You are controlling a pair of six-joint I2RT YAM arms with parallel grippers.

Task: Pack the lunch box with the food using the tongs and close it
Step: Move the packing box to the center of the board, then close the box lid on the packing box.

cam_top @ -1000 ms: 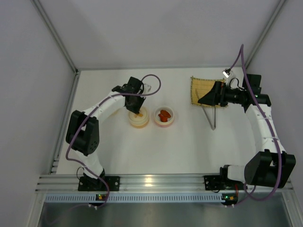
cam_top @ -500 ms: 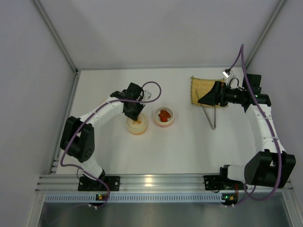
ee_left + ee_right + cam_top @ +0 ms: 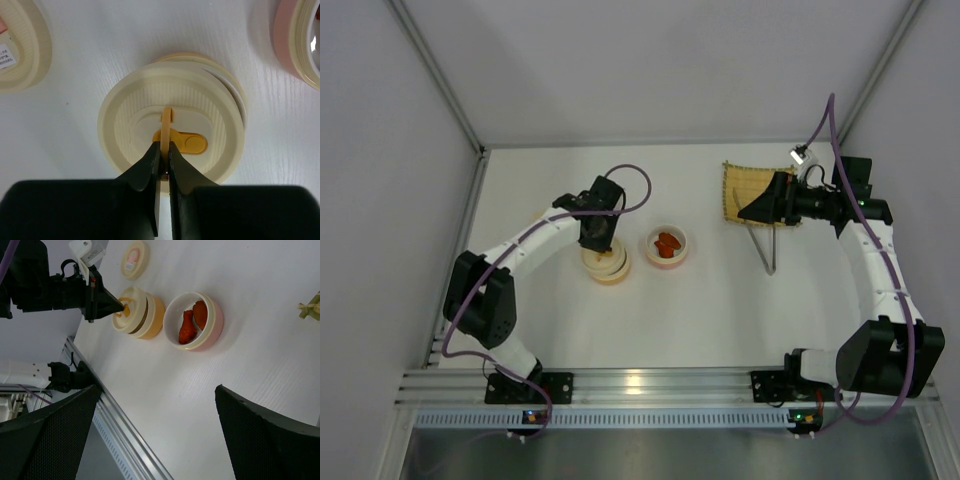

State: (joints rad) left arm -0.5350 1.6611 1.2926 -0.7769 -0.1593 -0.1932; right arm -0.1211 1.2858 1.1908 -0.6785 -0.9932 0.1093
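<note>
Since a second ago the left arm has swung in toward me, and the orange bowl (image 3: 607, 266), which then already had a cream lid (image 3: 127, 125) over it, still has it. The left gripper (image 3: 164, 146) sits right over that lid with its fingers nearly pressed together, pinching the thin upright tab (image 3: 167, 113) at the middle, just behind a yellow plug (image 3: 189, 143). The lid sits off-centre: in the left wrist view a sliver of the bowl's rim shows past its far right edge. Just beside it to the right, not touching, is the pink bowl (image 3: 666, 247), uncovered, with the food (image 3: 192, 321) inside, two red-orange pieces lying side by side. A second lid (image 3: 134, 259), cream with a pink patch, lies on the table (image 3: 700, 310) beyond the orange bowl, apart from it. On my right nothing has shifted: the right gripper (image 3: 156, 390) hangs over the near edge of the mat (image 3: 742, 186) with its fingers spread as wide as they go and only bare table between them. The tongs (image 3: 766, 250) lie flat on the table, running from under that gripper toward me with the joined end nearest, well apart from both bowls, and nothing grips them.
</note>
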